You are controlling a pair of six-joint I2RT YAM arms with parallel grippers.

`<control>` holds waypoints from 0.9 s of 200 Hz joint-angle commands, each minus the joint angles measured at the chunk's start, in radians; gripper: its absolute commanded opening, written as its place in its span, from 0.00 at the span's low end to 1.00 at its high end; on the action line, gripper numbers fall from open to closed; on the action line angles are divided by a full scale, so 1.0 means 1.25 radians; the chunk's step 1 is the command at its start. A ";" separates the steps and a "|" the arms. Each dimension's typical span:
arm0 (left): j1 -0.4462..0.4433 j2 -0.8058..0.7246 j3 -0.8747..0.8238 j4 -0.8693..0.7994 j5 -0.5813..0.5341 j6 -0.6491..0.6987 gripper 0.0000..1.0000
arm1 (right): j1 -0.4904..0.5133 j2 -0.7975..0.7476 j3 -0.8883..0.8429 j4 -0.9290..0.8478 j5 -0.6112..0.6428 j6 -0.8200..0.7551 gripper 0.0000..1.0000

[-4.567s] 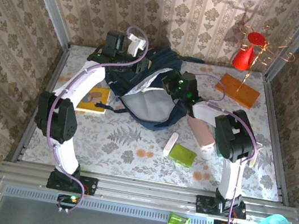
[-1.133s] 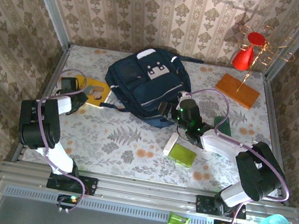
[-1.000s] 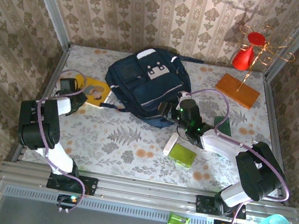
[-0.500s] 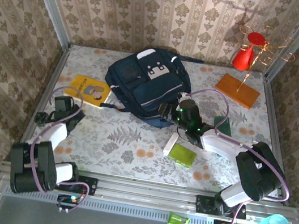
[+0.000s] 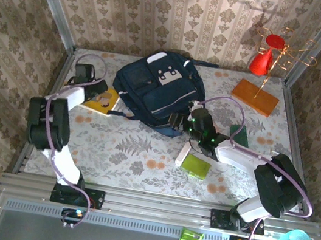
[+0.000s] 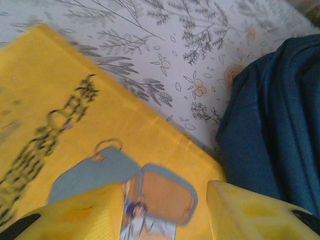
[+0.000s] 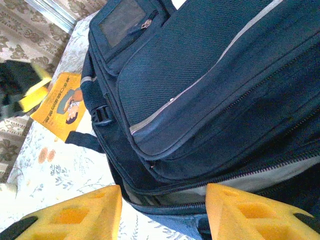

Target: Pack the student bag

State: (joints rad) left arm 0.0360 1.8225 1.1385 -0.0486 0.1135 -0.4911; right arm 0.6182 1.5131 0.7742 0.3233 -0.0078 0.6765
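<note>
The student bag point(image 5: 156, 90), a dark navy backpack with a white-grey buckle patch, lies flat at the back middle of the table. Its thin light stripe and half-open zipper point(image 7: 225, 172) show close up in the right wrist view. My right gripper point(image 5: 179, 120) is at the bag's near right edge, open, its yellow fingers point(image 7: 75, 215) either side of the zipper gap without pinching it. My left gripper point(image 5: 95, 89) hovers open just over a yellow picture book point(image 6: 75, 125) lying left of the bag point(image 6: 280, 125), with nothing between its fingers point(image 6: 250, 210).
A white bar point(image 5: 183, 154) and a green box point(image 5: 195, 165) lie in front of the bag. An orange board point(image 5: 255, 97) and a red cone on a wire stand point(image 5: 261, 61) sit at the back right. A dark green item point(image 5: 238, 135) lies behind the right arm.
The left arm swung from the table's near left back out over the yellow book, and its jaws have parted. The right arm and the bag have stayed put.
</note>
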 commanded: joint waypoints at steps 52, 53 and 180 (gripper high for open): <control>-0.044 0.020 -0.102 -0.102 0.042 0.022 0.34 | 0.002 -0.056 -0.030 -0.038 0.033 -0.015 0.50; -0.044 0.019 -0.104 -0.102 0.043 0.022 0.34 | 0.002 -0.056 -0.030 -0.038 0.033 -0.015 0.49; -0.245 -0.388 -0.402 -0.124 0.202 -0.073 0.31 | 0.022 -0.091 -0.044 -0.121 -0.043 0.011 0.50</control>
State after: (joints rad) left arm -0.2203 1.4357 0.6132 -0.0624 0.3202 -0.5579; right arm 0.6247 1.4181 0.7437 0.2485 -0.0124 0.6785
